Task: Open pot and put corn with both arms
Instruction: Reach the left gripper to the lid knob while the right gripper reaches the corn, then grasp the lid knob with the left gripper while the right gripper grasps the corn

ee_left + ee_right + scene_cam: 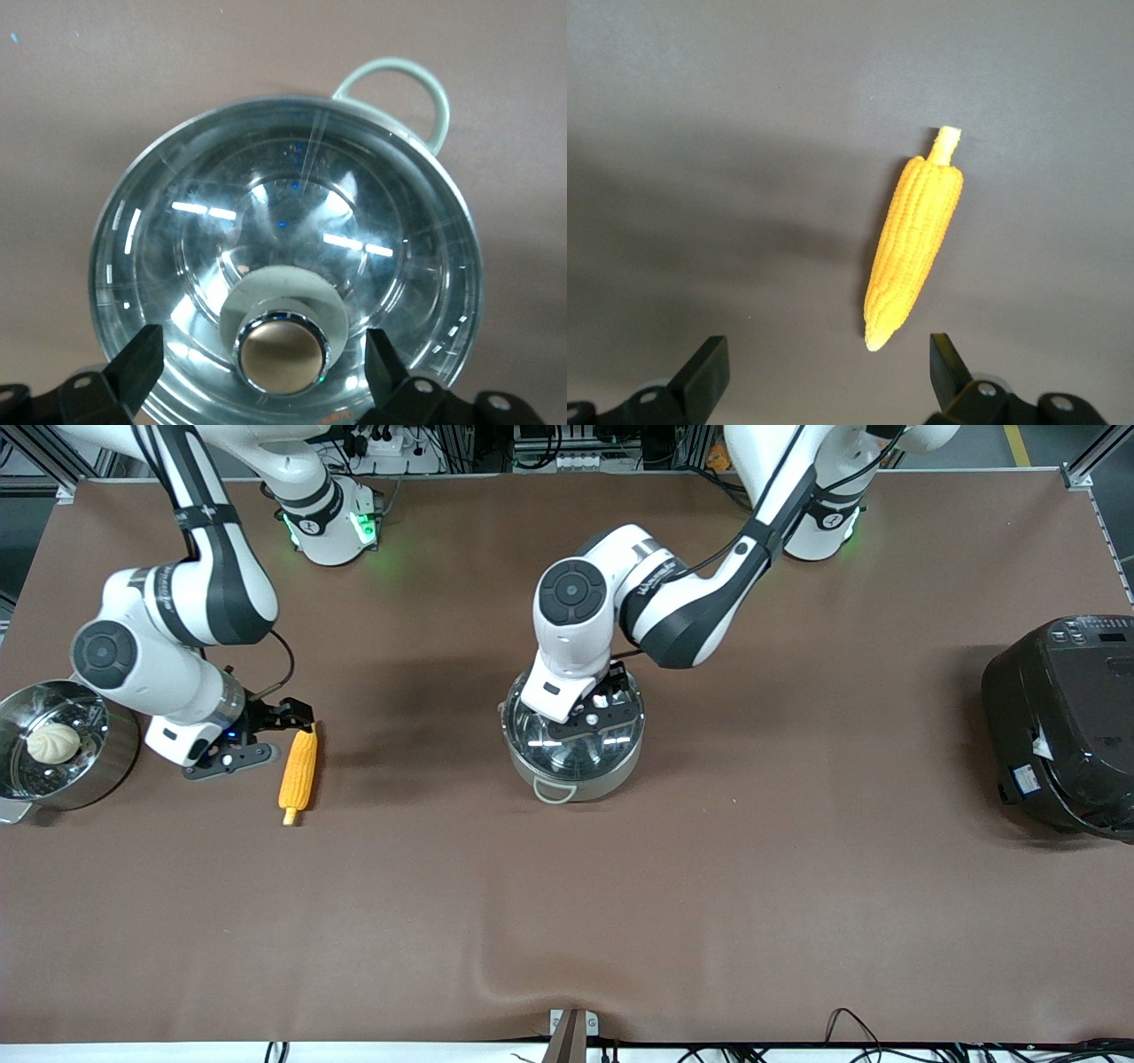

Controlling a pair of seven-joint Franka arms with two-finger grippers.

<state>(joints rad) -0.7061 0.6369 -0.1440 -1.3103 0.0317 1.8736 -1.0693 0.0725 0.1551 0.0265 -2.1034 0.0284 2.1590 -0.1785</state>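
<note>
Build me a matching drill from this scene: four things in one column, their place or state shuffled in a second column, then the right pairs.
Things:
1. corn
2. lid
3. left tool
4. bun

Places or states:
A. open, either side of the lid's knob
B. in the steamer pot at the right arm's end of the table
C. on the pot, closed
D. lying on the table under the open right tool

Pairs: 1-D, 2-C, 3-A, 4-B

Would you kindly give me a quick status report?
Left gripper open over pot lid knob. Right gripper open above corn. Nothing obstructing.
</note>
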